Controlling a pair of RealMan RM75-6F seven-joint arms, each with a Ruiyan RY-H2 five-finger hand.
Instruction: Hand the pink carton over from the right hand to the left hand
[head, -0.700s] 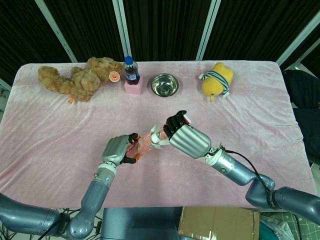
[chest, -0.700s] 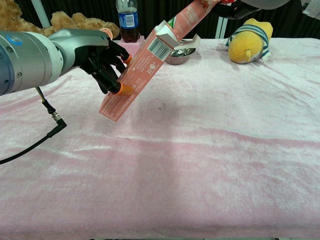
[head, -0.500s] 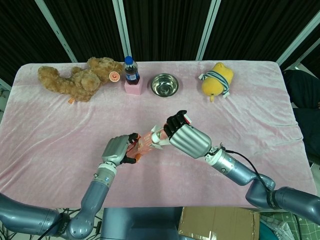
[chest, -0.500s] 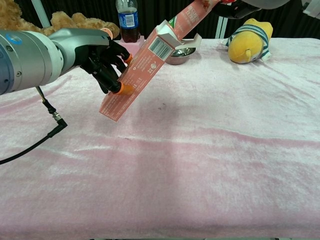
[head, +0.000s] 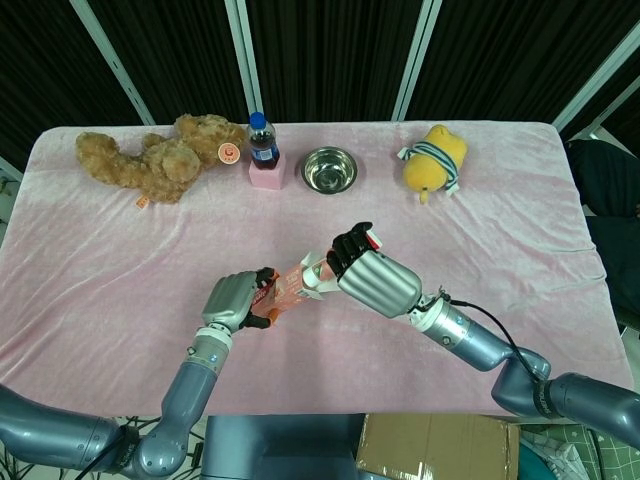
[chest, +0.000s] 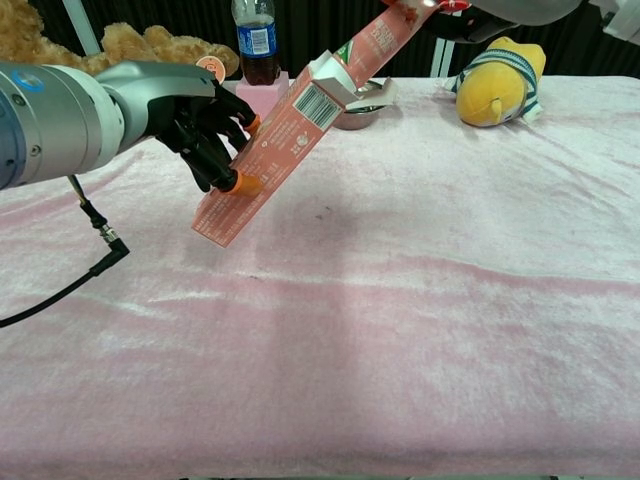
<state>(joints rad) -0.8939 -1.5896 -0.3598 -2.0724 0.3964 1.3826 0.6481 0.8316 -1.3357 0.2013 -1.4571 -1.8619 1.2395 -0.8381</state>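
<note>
Pink velvety cloth covers our tabletop (head: 120, 260). Above its middle, clear of the cloth, the pink carton (chest: 285, 140) slants between both of our robot hands, its barcode facing the chest camera; the small print is unreadable. Our left robot hand (chest: 205, 125) pinches its lower end with orange-tipped fingers (chest: 246, 183). Our right robot hand (head: 370, 275) grips the upper end. Along the far edge sit a brown teddy bear (head: 150, 160), a blue-labelled cola bottle (head: 263, 140), a steel bowl (head: 329, 168) and a yellow plush toy (head: 433, 160).

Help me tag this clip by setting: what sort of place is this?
Probably a robot lab or data-collection booth, not a home: black curtains on a frame behind a pink-clothed table, staged props like the teddy bear and steel bowl.
</note>
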